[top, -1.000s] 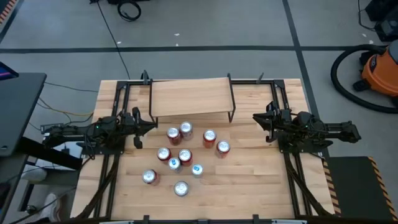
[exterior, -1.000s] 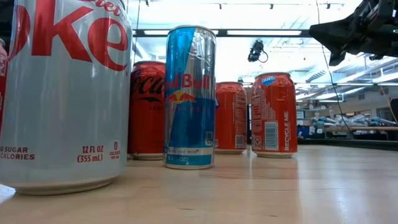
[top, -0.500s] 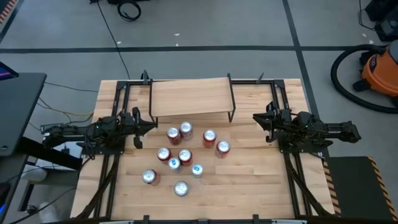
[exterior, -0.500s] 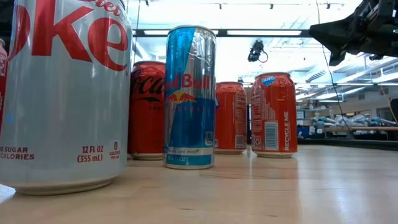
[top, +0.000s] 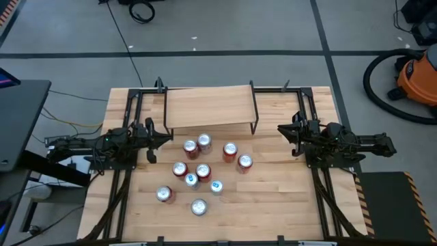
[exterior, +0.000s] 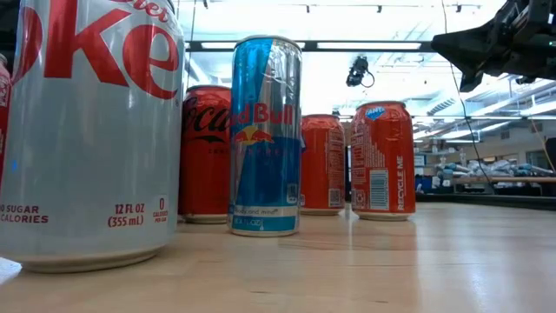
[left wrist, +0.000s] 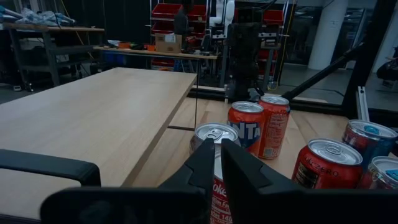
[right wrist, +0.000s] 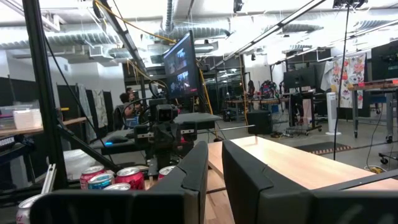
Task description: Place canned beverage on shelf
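Several cans (top: 203,171) stand upright on their bases in a loose cluster at the middle of the wooden table. In the low view a silver cola can (exterior: 87,130) is nearest, with a slim blue-silver can (exterior: 265,135), a red can (exterior: 206,152) and an orange can (exterior: 382,161) behind it. The shelf (top: 209,106), a light-wood board on thin black legs, stands at the table's far middle with nothing on it. My left gripper (top: 167,139) hovers shut at the left of the cans. My right gripper (top: 280,128) hovers slightly open at their right. Both point toward the table's middle.
Black frame rails (top: 126,171) run along the table's left and right sides under each arm. An orange vacuum (top: 416,75) stands on the floor beyond the far right corner. Bare tabletop (top: 273,205) lies near the front, right of the cans.
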Robot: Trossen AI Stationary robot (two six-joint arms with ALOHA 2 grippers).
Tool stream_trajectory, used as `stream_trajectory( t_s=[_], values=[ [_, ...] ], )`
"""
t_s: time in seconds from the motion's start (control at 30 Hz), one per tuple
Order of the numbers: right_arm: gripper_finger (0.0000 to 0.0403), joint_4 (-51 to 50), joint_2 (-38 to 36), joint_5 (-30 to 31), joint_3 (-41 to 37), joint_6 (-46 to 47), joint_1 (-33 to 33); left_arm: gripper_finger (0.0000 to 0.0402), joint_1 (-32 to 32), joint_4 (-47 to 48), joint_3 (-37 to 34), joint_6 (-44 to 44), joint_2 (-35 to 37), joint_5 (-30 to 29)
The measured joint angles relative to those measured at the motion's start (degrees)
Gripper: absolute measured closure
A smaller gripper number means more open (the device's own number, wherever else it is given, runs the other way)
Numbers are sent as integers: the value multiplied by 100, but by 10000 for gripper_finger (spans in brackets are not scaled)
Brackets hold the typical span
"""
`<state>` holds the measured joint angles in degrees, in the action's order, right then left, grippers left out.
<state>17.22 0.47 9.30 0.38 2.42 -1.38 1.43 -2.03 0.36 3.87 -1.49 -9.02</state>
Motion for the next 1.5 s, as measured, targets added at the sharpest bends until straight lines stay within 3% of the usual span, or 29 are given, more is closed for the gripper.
stream_trajectory(
  t_s=[0.13, 0.33, 0.9, 1.03, 1.17, 1.5],
  values=[
    [344, 16, 0, 0, 0, -28, 0, 363, 0, -130, 0, 402, 1, -9],
    [344, 241, 0, 215, 0, -930, -5, 363, 0, -535, 0, 1587, 2, -9],
    [345, 994, 0, 172, 0, -607, -5, 363, -4, -719, 0, 2184, 2, 4],
    [344, 1185, 0, 385, 0, -284, -5, 363, -4, -759, 0, 1724, 2, 28],
    [344, 1215, 22, 997, 0, -458, -61, 363, -4, -1091, 1, 1056, 2, 37],
    [344, 1733, 267, 1027, 0, -864, -286, 363, -4, -1334, 117, 160, 0, 655]
  ],
)
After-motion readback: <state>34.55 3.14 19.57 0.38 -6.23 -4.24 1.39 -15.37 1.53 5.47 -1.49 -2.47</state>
